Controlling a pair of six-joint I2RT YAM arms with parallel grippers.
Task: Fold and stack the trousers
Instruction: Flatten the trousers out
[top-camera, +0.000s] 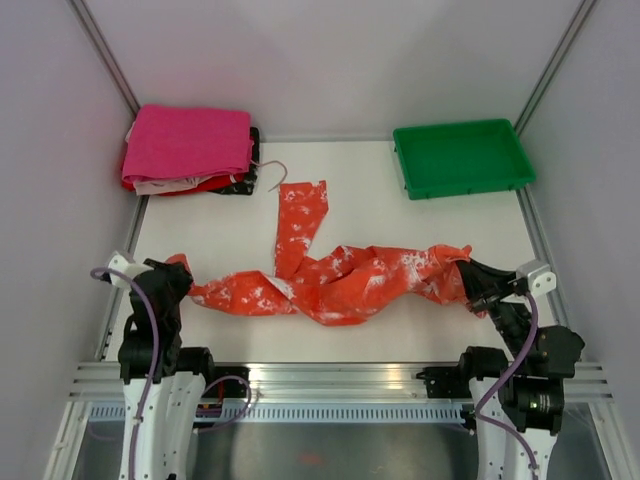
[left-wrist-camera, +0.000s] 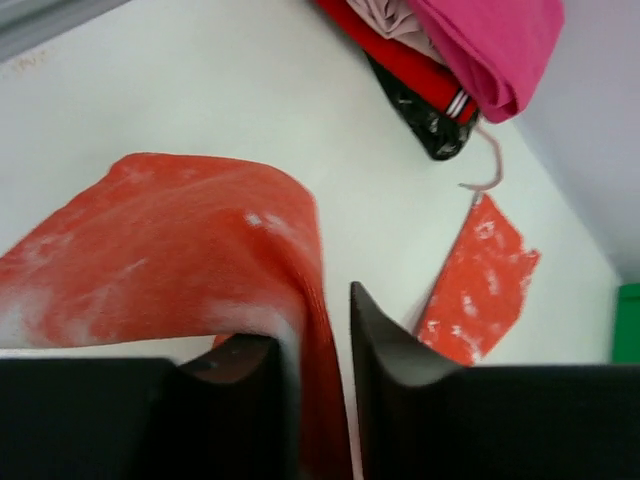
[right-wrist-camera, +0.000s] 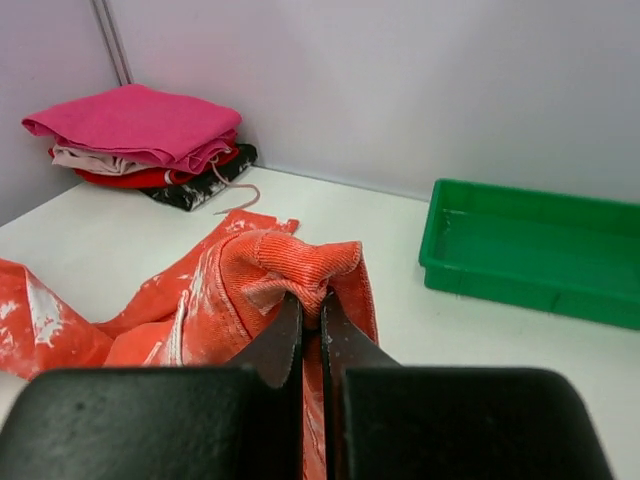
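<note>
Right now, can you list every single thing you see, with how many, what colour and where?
thin orange-red trousers with white blotches: one, orange-red and white, stretched untidily across the table between both grippers
folded magenta-pink cloth: one, pink, on top of the pile in the far left corner
folded clothes underneath: at least three, red, pale and black patterned, same corner
thin cord: one, pale pink, beside that pile
shallow plastic tray: one, green, far right corner
flat table: one, white, under everything
left gripper: one, black, trouser cloth between its fingers, grip unclear
right gripper: one, black, pinched shut on the trousers' other end
</note>
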